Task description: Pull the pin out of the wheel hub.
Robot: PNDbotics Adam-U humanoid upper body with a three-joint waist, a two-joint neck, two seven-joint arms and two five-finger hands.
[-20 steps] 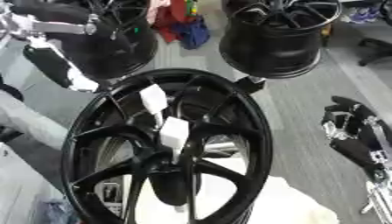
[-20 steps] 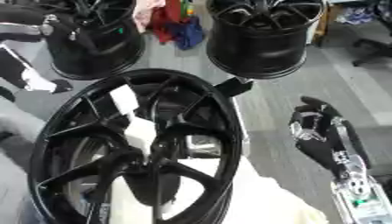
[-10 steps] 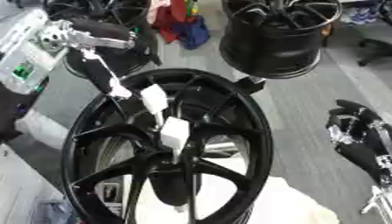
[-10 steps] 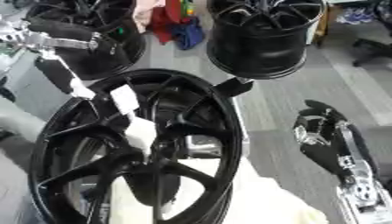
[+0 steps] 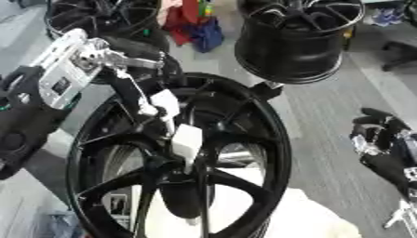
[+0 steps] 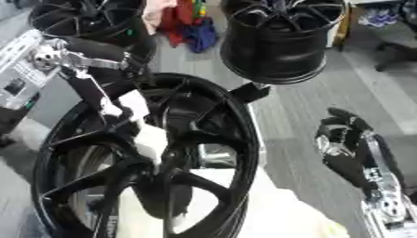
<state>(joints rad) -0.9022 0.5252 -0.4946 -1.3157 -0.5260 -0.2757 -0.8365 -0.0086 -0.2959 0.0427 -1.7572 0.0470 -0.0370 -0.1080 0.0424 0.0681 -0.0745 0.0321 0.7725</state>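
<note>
Moved in over the wheel hub (image 5: 183, 186), left robot hand (image 5: 138, 93) — grip unclear — nears the upright pin (image 5: 185, 142).

the wheel hub (image 5: 179, 162) lies in front, with two more wheels (image 5: 297, 37) behind it. the left robot hand (image 5: 138, 88) reaches over its upper left rim; the right robot hand (image 6: 350, 144) sits to its right.

Head stereo pair, two eyes side by side, facing down and forward.

Both views sit close above the black wheel (image 5: 179, 158), which fills the lower left of each. Shared: the wheel, a second rim (image 6: 281, 39) standing at top, grey floor (image 5: 326, 135). Right eye view is shifted slightly, setting everything further left.
</note>
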